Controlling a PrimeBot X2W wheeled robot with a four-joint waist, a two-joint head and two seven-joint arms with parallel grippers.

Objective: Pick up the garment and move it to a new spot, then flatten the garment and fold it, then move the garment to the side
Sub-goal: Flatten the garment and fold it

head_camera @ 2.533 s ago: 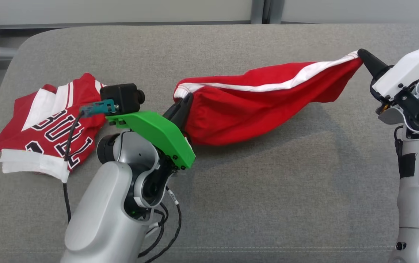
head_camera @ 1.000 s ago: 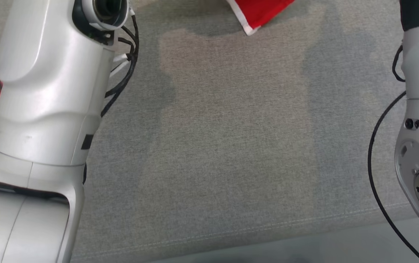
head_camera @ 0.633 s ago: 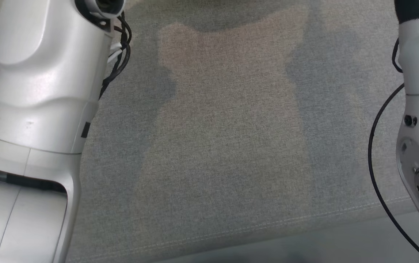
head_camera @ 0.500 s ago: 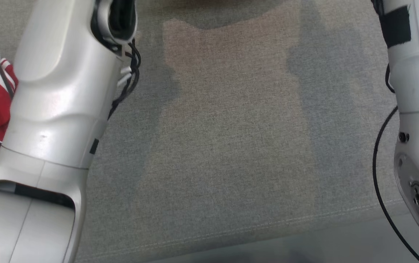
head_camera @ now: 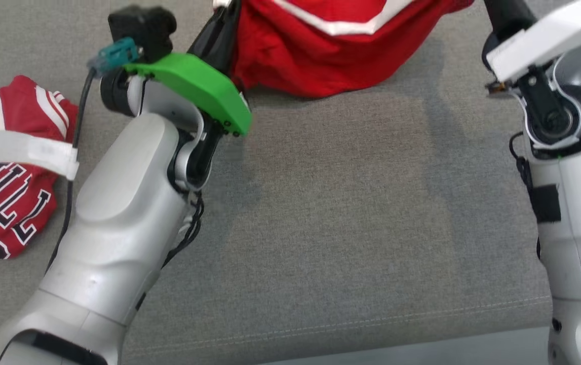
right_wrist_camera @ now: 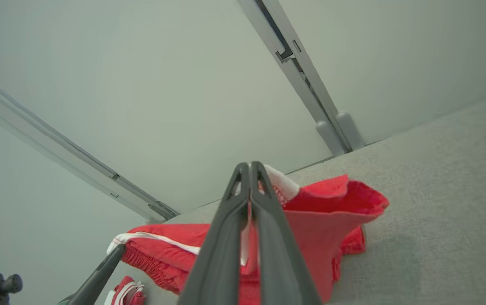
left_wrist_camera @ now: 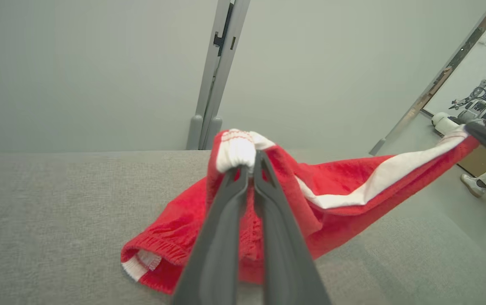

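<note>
Status at this moment: the red garment [head_camera: 341, 45] hangs stretched between both arms above the grey cushion [head_camera: 351, 213], at the top edge of my head view.

1. The left gripper [left_wrist_camera: 249, 163] is pinched closed on a bunched white-trimmed end of the garment; in my left wrist view the fingers meet at the tips with cloth between them.
2. The right gripper [right_wrist_camera: 249, 167] is likewise clamped tight on the opposite end, where the white stripe finishes.
3. The cloth sags between the two holds. Its lowest hem lies close to the cushion; I cannot tell whether it touches.
4. A folded red jersey [head_camera: 6, 203] with dark lettering lies on the cushion to the left, well apart from the held garment.
5. The green bracket [head_camera: 194, 86] on the left wrist sits just below the left hold.

Change noted: half a second ago my head view showed pale forearms and bare cushion. That view has since changed, which is mainly arm motion. Against the oldest frame, both holds are unchanged and the jersey lies on the same side.
</note>
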